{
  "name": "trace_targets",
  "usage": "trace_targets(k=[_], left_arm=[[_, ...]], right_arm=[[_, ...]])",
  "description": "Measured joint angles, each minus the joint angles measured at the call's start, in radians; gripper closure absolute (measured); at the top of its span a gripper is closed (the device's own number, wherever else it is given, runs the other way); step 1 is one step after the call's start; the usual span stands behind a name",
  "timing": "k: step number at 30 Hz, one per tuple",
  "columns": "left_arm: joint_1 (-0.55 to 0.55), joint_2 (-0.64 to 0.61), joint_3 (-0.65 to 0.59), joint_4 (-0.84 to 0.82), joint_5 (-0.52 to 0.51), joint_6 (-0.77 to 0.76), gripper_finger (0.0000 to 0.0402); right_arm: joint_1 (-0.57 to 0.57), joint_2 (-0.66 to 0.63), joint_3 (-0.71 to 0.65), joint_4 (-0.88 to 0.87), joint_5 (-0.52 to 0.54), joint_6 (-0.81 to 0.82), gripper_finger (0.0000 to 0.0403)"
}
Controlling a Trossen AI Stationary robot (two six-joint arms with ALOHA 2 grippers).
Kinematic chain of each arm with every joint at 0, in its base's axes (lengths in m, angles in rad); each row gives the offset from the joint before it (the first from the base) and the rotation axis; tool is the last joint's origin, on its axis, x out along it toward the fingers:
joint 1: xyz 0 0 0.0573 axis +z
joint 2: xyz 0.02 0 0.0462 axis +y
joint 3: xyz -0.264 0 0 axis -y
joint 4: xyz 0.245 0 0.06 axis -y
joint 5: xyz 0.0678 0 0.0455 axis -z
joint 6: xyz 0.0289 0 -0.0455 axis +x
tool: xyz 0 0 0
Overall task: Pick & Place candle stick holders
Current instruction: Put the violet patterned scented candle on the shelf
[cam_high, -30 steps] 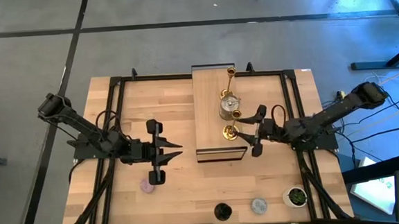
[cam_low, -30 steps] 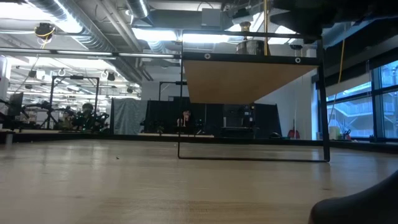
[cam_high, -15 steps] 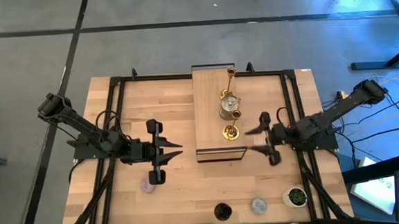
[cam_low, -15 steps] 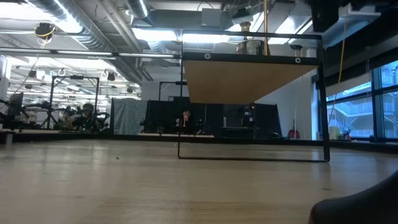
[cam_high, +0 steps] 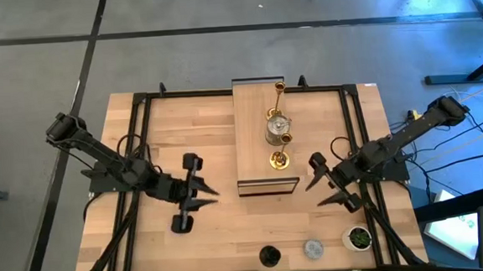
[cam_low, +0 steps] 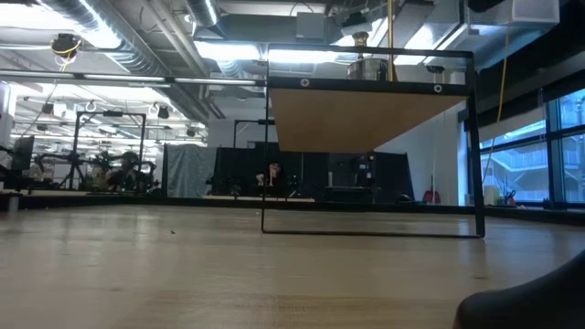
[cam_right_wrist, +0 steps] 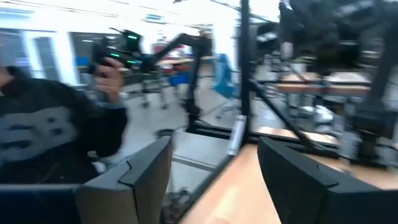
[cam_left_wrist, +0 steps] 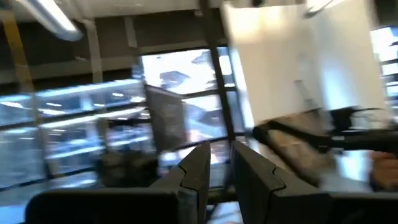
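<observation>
The tall gold holder (cam_high: 279, 88), the silver holder (cam_high: 276, 130) and the short gold holder (cam_high: 278, 159) stand upright in a row on the long light-wood block (cam_high: 255, 143). The black holder (cam_high: 270, 256) and the grey-blue holder (cam_high: 314, 249) stand at the table's near edge. The lilac-pink holder is hidden under my left arm. My left gripper (cam_high: 213, 193) is shut and empty, left of the block; its fingers also show in the left wrist view (cam_left_wrist: 217, 152). My right gripper (cam_high: 316, 184) is open and empty, right of the block's near end (cam_right_wrist: 214, 146).
A small white pot with a green plant (cam_high: 359, 238) stands at the near right corner. The block is a raised shelf on a black frame (cam_low: 366, 119). Black rails (cam_high: 355, 137) run along the table's sides. A person in dark clothing (cam_right_wrist: 50, 137) shows beyond the table.
My right gripper has drawn back from the short gold holder toward the table's right and near edges and turned; the holder stays upright on the block. My left gripper has swung toward the near edge and now covers the lilac-pink holder.
</observation>
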Motion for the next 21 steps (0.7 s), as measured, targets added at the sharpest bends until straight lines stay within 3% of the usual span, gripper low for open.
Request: trace_targets(k=[3, 8, 15, 21], left_arm=[[0.0, 0.014, 0.001, -0.074, 0.105, -0.077, 0.0343], [-0.012, 0.065, 0.001, -0.196, 0.222, -0.247, 0.0343], [-0.072, 0.182, 0.0, -0.224, 0.201, -0.393, 0.0343], [-0.143, 0.204, 0.0, -0.276, 0.037, -0.516, 0.0343]], right_arm=[[0.006, 0.011, 0.0, 0.022, -0.068, 0.001, 0.0162], [0.037, 0.029, 0.0, 0.056, -0.073, 0.003, 0.0162], [0.063, 0.034, 0.0, 0.062, -0.073, 0.029, 0.0162], [0.087, 0.034, 0.0, -0.022, -0.047, 0.078, 0.0163]])
